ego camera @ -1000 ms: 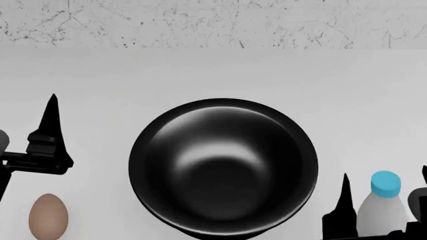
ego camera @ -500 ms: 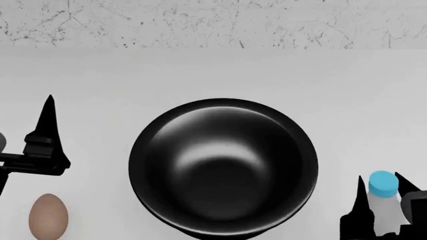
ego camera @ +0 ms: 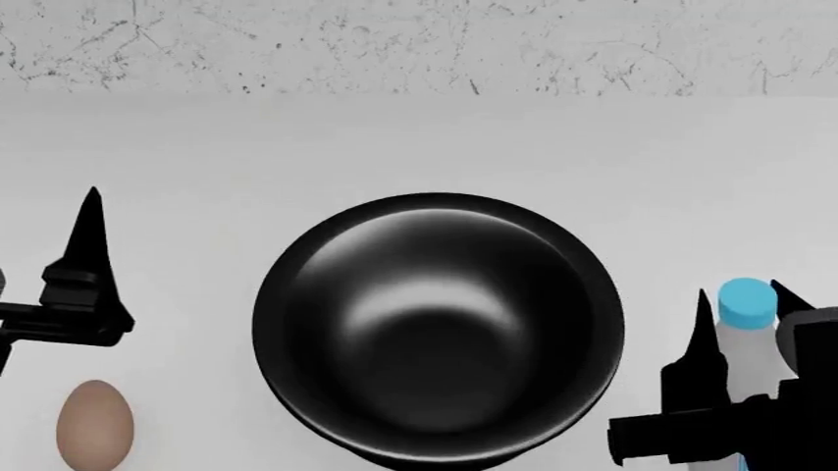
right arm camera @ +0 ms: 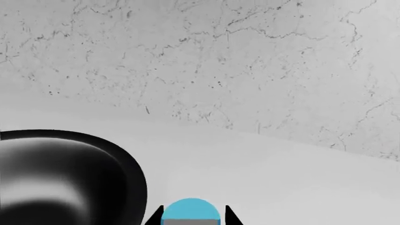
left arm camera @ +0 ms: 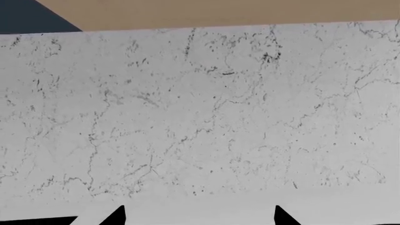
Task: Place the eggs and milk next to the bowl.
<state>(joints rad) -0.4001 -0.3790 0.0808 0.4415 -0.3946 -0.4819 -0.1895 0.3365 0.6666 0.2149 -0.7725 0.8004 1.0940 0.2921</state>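
Open counter beyond the bowl.

The bowl is showing glossy black with soft grey reflections. The milk is showing white under a light blue cap. The egg is looking pale tan. Both hands, left and right, are showing black. The bench is looking plain pale grey, and the wall is showing white marble with dark veins.

The bowl sits between an egg at left and the milk at right.
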